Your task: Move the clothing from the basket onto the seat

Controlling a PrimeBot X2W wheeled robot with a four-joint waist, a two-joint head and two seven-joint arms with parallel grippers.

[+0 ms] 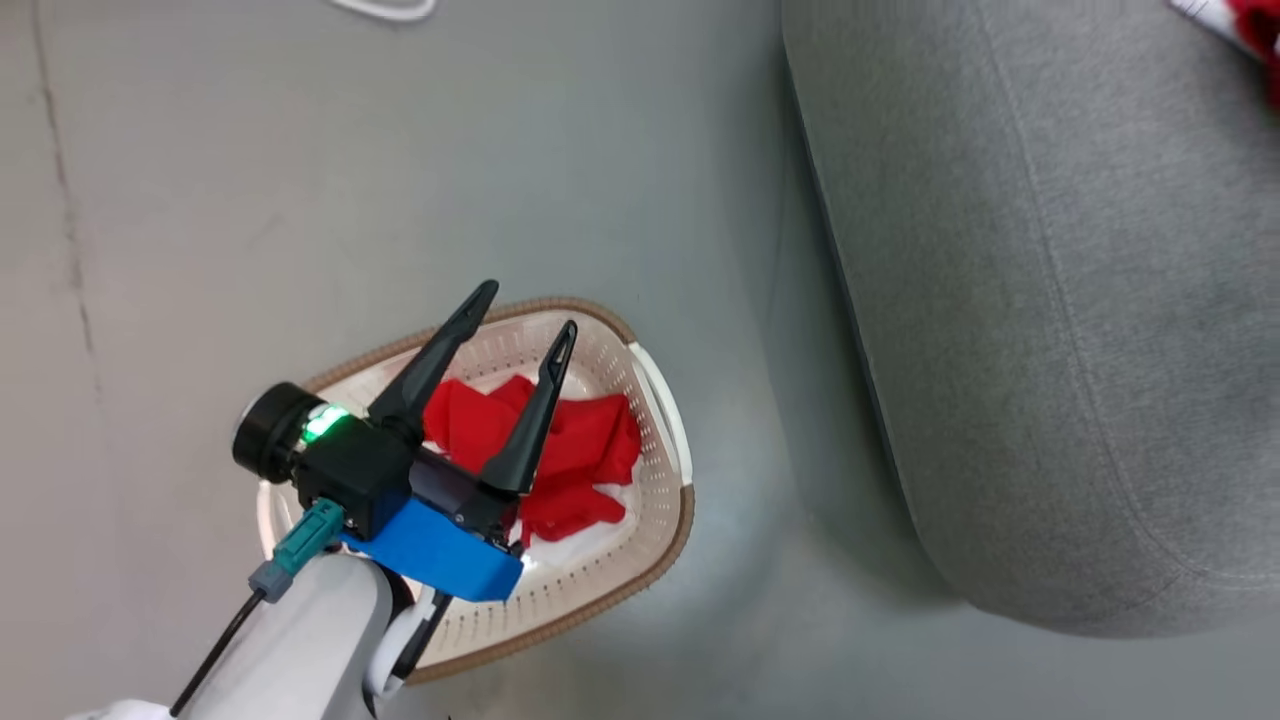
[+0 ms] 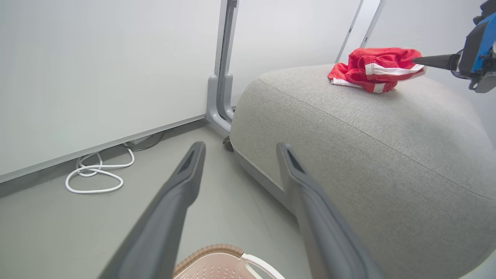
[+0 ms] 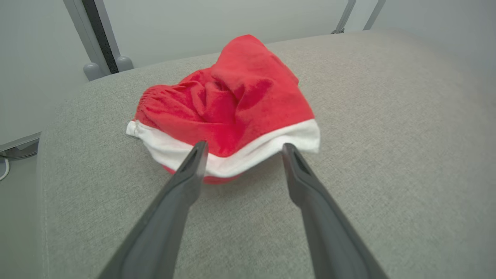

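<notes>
Just beyond spread right end effector (image 3: 242, 149), red clothing (image 3: 232, 97) on seat (image 3: 387, 155); left end effector (image 1: 530, 310) spread over basket (image 1: 655, 480)

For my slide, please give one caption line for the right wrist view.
Open right end effector, its tips at the near edge of a red garment lying on the sofa.

A smooth grey-green floor (image 1: 400, 180) spreads wide, and in the head view a thin dark crack line (image 1: 68, 230) runs down it near the left edge. A white cable (image 2: 95, 176) lies on the floor in loose loops, just beside the foot of a pale white wall panel (image 2: 97, 69). At the panel's end stands a grey metal upright post (image 2: 224, 58) with a rounded foot. Two slim grey slanted struts (image 2: 348, 31) rise further right.
</notes>
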